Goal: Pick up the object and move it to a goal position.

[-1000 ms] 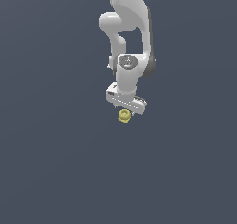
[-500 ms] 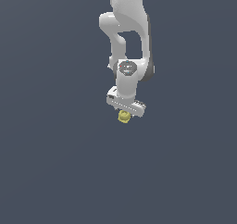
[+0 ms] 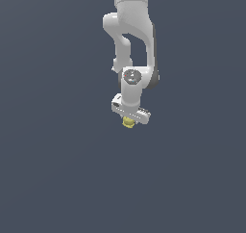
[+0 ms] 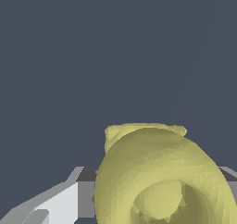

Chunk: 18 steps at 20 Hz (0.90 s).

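In the exterior view the white Panda arm (image 3: 132, 39) comes down from the top centre of the frame, and its gripper (image 3: 129, 120) sits just above the frame's middle; the pale yellow object (image 3: 128, 122) shows directly beneath the gripper body, tucked between the fingers and partly hidden by them; the grey surface (image 3: 57, 179) fills everything else, and no goal marker is visible in either view.

In the wrist view the object (image 4: 162, 177) crowds the lower right of the picture, a rounded lumpy shell with a hollow facing the camera and a small knob inside it; one pale finger (image 4: 60, 204) runs along the lower left right up against the object, and a sliver of the other shows at the right edge; I judge the fingers clamped on the object rather than merely straddling it, though the contact faces themselves are hidden.

Whether the object is clear of the surface cannot be told, since no shadow or gap shows; the step in hand looks like grasping the object, with carrying it to the goal still to come; done well, that means keeping the squeeze steady, holding the wrist level because a rounded lumpy shell can roll between flat pads, moving smoothly without jerks, and letting go only once it is at the goal.
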Motion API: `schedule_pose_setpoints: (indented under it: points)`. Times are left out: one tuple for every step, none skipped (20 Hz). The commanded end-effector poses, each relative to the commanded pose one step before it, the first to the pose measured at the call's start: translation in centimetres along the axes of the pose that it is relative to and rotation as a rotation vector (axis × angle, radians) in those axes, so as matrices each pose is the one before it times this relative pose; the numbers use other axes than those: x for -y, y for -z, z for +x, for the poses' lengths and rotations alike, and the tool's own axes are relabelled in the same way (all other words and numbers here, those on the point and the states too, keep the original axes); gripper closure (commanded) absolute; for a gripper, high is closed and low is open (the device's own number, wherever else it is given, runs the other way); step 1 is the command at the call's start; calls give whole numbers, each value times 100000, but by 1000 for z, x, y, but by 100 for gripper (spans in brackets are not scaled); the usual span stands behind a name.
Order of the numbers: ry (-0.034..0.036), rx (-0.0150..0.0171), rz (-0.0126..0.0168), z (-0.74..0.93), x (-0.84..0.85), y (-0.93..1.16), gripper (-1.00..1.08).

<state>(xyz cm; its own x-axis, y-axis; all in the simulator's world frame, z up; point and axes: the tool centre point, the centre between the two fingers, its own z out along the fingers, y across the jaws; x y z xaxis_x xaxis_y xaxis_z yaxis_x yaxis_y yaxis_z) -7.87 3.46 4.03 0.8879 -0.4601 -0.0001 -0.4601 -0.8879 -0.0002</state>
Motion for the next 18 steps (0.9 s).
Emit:
schedule_pose_setpoints:
  points:
    - [-63, -6, -26, 26, -33, -93, 108]
    - [0, 0, 0, 0, 0, 0, 108]
    - [0, 0, 0, 0, 0, 0, 108]
    - [0, 0, 0, 0, 0, 0, 108]
    - [0, 0, 0, 0, 0, 0, 108]
    - [0, 0, 0, 0, 0, 0, 108]
    - [0, 0, 0, 0, 0, 0, 108]
    - [0, 0, 0, 0, 0, 0, 108]
    - [38, -97, 90, 19, 40, 86, 108]
    - [0, 0, 0, -2, 10, 28, 108]
    - [0, 0, 0, -7, 29, 83, 108]
    - [0, 0, 0, -12, 48, 138, 108]
    - [0, 0, 0, -17, 67, 194, 108]
    - [0, 0, 0, -22, 86, 250, 108]
    - [0, 0, 0, -27, 106, 308, 108]
    - [0, 0, 0, -32, 126, 366, 108]
    - [0, 0, 0, -36, 145, 423, 108]
    - [0, 0, 0, -41, 164, 480, 108]
